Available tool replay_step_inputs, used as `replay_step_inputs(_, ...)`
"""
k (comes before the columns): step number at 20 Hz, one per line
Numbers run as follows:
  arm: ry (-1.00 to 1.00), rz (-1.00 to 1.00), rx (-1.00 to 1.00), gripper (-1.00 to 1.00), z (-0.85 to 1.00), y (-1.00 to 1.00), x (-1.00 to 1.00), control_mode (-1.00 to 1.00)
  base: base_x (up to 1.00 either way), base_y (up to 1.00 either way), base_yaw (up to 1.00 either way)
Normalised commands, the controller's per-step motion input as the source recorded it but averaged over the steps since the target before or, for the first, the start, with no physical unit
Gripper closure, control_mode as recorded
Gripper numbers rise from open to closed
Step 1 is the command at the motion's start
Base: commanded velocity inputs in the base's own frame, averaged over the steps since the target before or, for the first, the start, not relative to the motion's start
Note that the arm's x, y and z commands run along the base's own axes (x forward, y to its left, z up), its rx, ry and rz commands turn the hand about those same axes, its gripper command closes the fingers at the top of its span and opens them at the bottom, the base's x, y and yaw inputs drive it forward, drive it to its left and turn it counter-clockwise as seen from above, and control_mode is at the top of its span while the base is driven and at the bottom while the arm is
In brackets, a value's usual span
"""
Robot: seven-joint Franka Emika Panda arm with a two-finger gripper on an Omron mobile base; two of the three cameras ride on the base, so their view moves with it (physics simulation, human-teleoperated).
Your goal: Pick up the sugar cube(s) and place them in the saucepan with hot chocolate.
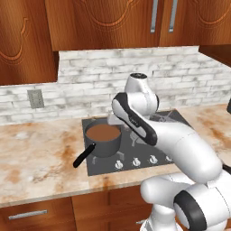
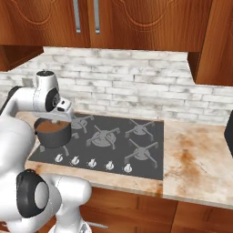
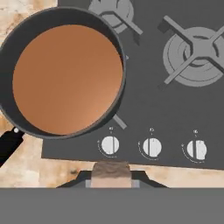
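Kitchen — hob (image 2: 113, 141), wooden cabinets (image 2: 136, 22)

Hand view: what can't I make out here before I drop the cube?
- Cube: its lower part is cut off at the bottom of the hand view.
- Saucepan handle: cut off by the left edge of the hand view.
- Anything sunk in the chocolate: the opaque surface hides it.
- Dark thing: cut off by the right edge of the right base view, so it can't be identified.

Below my end effector lie the dark cooktop (image 3: 144, 105) and its knobs (image 3: 152, 148); the marbled bench (image 3: 26, 164) surrounds it.
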Motion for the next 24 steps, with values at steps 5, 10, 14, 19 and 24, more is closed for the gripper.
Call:
replay_step_inputs(5, -0.09, 0.04, 0.00, 1.00, 0.04, 0.52, 0.13, -1.00, 0.00, 0.00, 0.00)
replay_step_inputs(10, -0.01, 0.04, 0.00, 1.00, 0.01, 0.28, 0.12, -1.00, 0.00, 0.00, 0.00)
replay_step_inputs(14, 0.00, 0.01, 0.00, 1.00, -0.20, 0.03, 0.33, -1.00, 0.00, 0.00, 0.00)
replay_step_inputs(19, 0.03, 0.03, 0.00, 1.00, -0.08, 0.03, 0.10, -1.00, 0.00, 0.00, 0.00)
replay_step_inputs(24, 0.00, 0.00, 0.00, 1.00, 0.00, 0.02, 0.00, -1.00, 0.00, 0.00, 0.00)
